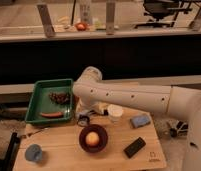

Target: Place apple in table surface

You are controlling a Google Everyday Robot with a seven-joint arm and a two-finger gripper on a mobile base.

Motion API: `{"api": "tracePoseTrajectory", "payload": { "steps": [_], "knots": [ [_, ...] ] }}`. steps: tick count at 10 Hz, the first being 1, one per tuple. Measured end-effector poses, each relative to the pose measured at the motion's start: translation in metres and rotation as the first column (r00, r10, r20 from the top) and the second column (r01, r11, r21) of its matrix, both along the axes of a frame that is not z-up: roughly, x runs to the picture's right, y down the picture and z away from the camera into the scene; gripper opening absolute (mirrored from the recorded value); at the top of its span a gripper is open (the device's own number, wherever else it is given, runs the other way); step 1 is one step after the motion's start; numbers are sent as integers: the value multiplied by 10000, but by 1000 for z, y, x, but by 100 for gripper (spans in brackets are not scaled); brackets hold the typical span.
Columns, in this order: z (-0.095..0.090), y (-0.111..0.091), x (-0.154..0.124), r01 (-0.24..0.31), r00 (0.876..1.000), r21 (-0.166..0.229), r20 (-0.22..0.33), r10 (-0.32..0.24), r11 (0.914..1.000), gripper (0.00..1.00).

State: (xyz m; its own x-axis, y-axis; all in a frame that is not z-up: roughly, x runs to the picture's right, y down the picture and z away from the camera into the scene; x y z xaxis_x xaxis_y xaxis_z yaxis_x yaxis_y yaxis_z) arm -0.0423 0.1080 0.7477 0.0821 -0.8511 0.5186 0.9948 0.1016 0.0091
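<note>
Small round yellow-orange apple (pixel 92 139) sits inside the dark round bowl (pixel 82 141) on the light tan wooden table surface (pixel 64 156). It looks evenly round, so I can't tell which way it points. The gripper (pixel 84 119) hangs just behind the bowl, near the green plastic tray (pixel 34 100); can't tell whether it is apart or together.

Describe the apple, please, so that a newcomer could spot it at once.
On the light wooden table, find the dark round bowl near the front middle, just in front of the gripper. The apple lies inside it: the only small, smooth, yellow-orange ball there.
</note>
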Motion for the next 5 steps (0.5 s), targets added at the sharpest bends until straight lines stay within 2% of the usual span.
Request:
{"api": "tracePoseTrajectory", "payload": {
  "steps": [3,5],
  "knots": [
    [0,24,6,-672,9970,-459,361,689,9967,80],
    [3,45,8,-1020,9925,-869,590,1073,9910,80]
  ]
}}
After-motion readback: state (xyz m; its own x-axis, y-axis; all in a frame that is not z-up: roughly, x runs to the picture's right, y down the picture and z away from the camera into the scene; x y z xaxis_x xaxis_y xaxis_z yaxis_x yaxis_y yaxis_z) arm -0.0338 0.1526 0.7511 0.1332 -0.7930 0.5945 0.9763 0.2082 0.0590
